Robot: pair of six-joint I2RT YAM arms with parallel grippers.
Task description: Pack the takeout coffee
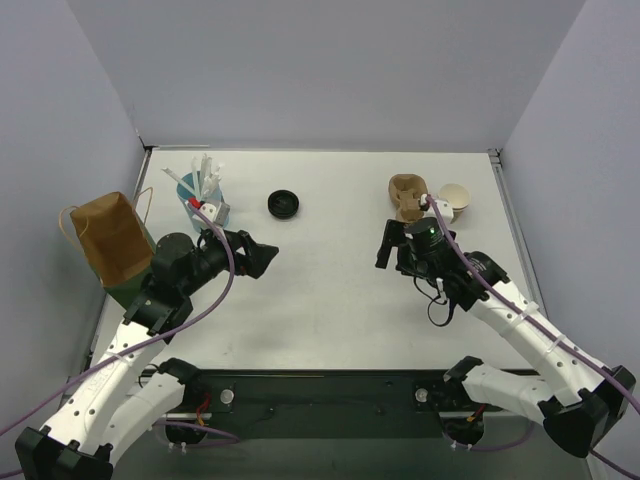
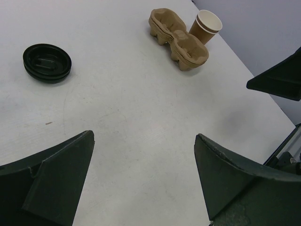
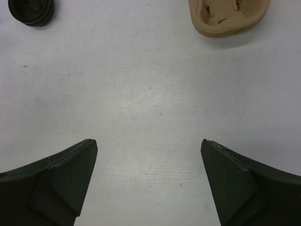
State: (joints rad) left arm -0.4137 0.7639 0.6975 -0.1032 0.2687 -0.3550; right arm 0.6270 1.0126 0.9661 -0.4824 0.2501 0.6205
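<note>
Sitting empty, pulp carrier (image 2: 179, 38) beside open paper cup (image 2: 206, 27).

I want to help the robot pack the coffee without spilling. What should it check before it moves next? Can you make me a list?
1. Left end effector open with nothing in it: ok.
2. Right end effector open with nothing in it: ok.
3. Paper cup standing upright: ok, it stands beside the cup carrier.
4. Black lid on the cup: not ok, it lies by itself on the table, far from the cup.
5. Carrier pockets free: ok, both look empty.
6. Brown paper bag open and ready: cannot tell, its mouth is not visible.
</note>
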